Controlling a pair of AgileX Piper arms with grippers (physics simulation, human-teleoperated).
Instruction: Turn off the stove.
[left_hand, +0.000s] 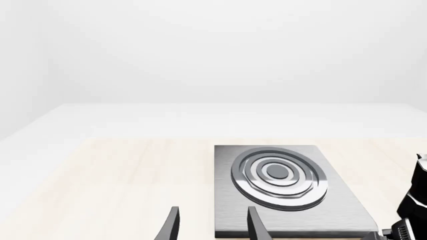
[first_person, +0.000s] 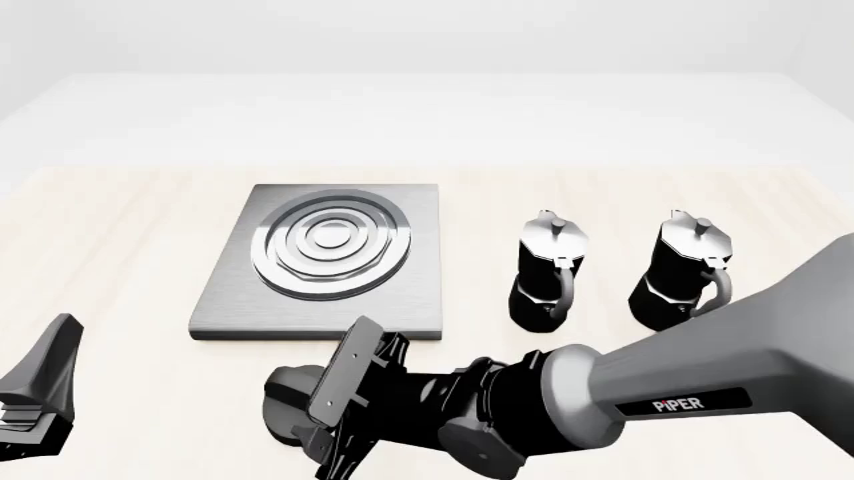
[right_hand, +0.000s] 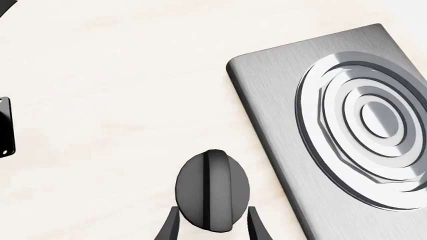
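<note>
Right hand (right_hand: 208, 225) straddling knob (right_hand: 212, 190), stove (right_hand: 280, 95) beside

The right gripper (first_person: 296, 405) sat at the knob (first_person: 283, 398), just before the stove (first_person: 320, 262); two pots (first_person: 549, 270) stood right.

— How's the light on my feeds?
— Bright, even, diffuse; I can't place a source. Soft sheen on the stove (first_person: 327, 262) rings, barely any shadows on the table (first_person: 120, 230).
— Blur?
— None. All three views render sharp, no edge distortion.
</note>
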